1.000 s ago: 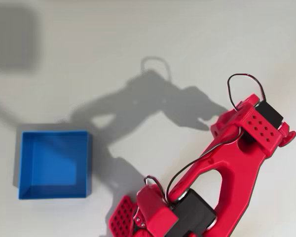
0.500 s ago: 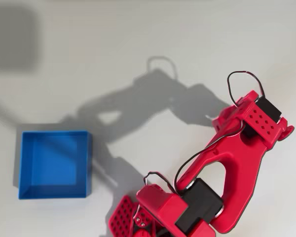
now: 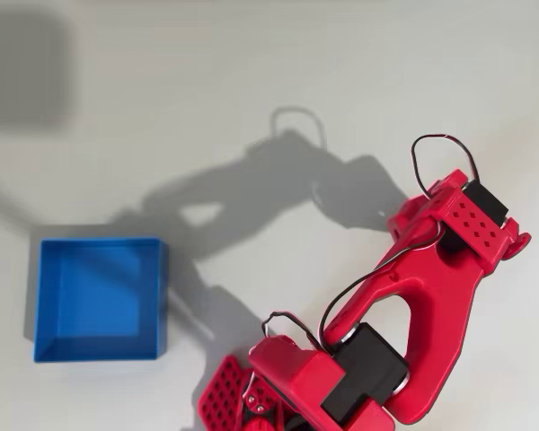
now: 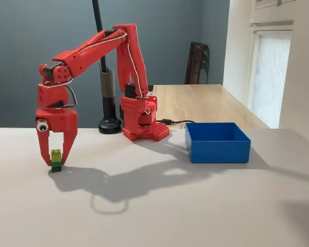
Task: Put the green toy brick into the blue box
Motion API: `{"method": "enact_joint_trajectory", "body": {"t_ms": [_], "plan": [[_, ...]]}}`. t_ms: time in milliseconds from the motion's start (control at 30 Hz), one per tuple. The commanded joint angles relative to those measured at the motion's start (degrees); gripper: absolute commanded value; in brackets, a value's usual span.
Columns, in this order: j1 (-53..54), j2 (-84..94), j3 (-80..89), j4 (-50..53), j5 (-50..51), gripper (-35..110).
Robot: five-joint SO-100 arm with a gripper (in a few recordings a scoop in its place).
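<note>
On the pale table [image 4: 206, 206], toward the left side of the fixed view, the red arm [image 4: 92, 49] reaches out from its base [image 4: 143, 121] and bends straight down, so that the gripper [image 4: 55, 157] hangs with its tips at the tabletop. Its two fingers [image 4: 43, 149] stand apart, one on either side of the green toy brick [image 4: 56, 159], which sits upright on the table between them, lime top over a darker green lower part. The fingers touch the brick's sides, though from where I stand I cannot tell whether they grip it. Well off to the right in that view, in front of the base, sits the blue box [image 4: 218, 142], open at the top, its inside hidden by the near wall. From overhead the box [image 3: 99, 298] lies at the left, showing a bare blue floor, while the arm [image 3: 431, 296] crosses the lower right, casting a long shadow [image 3: 251, 197] over the table.
</note>
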Motion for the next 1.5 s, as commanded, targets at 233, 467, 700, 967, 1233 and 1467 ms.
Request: {"method": "enact_joint_trajectory", "body": {"t_ms": [233, 467, 700, 967, 1233, 1467], "plan": [[-8.8, 6.5, -9.6, 17.4, -2.5, 0], [-23.9, 17.7, -10.4, 20.0, -4.8, 0], [-43.9, 26.1, -7.1, 20.6, -6.9, 0], [-63.5, 27.6, -4.3, 24.9, -5.6, 0], [-78.8, 27.4, -4.6, 29.1, -3.5, 0], [-89.6, 27.3, -5.3, 30.3, -2.1, 0]]}}
